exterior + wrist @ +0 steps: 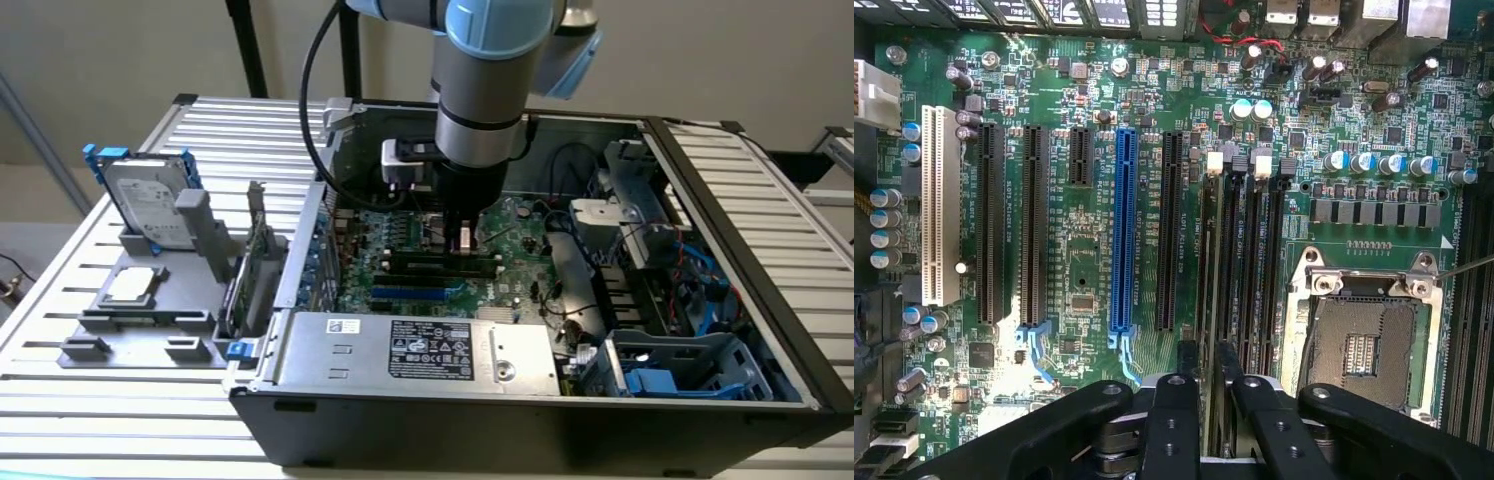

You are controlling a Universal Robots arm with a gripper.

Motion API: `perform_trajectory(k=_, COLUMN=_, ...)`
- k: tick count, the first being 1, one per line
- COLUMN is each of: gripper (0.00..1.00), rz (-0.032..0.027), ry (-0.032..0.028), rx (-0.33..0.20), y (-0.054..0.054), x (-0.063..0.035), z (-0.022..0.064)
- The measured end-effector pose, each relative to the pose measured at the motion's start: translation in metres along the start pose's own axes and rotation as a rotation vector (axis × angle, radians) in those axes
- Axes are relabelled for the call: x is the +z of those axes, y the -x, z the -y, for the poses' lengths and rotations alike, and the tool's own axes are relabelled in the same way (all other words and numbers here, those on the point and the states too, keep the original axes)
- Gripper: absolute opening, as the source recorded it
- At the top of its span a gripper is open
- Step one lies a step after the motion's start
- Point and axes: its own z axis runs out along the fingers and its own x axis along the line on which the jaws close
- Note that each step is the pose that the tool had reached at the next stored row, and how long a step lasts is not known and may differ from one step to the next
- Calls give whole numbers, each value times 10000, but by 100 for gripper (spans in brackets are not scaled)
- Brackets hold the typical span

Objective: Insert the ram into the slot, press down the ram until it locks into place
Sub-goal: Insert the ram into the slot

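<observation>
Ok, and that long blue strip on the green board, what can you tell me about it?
The blue slot is a long, narrow socket of what looks like blue plastic, with a thin groove along its middle and a small blue latch at one end. It lies flat on the green motherboard, parallel to black slots on both sides. Nothing is plugged into it and nothing touches it. In the exterior view it lies between the memory slots and the grey power supply box.

The gripper (1212, 390) sits at six o'clock, its fingers parted on either side of the ram (1208, 270). The ram stands edge-on in the slot (1227, 260), seemingly seated. A processor socket (1362, 350) lies at four o'clock.
</observation>
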Motion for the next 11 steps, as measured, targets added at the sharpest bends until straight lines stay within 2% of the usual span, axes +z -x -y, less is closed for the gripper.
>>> perform_trajectory(k=4, gripper=22, rz=0, ry=0, rx=0, y=1, x=-38, z=-1)
perform_trajectory(k=11, gripper=22, rz=-1, ry=0, rx=0, y=6, x=-226, z=-3)
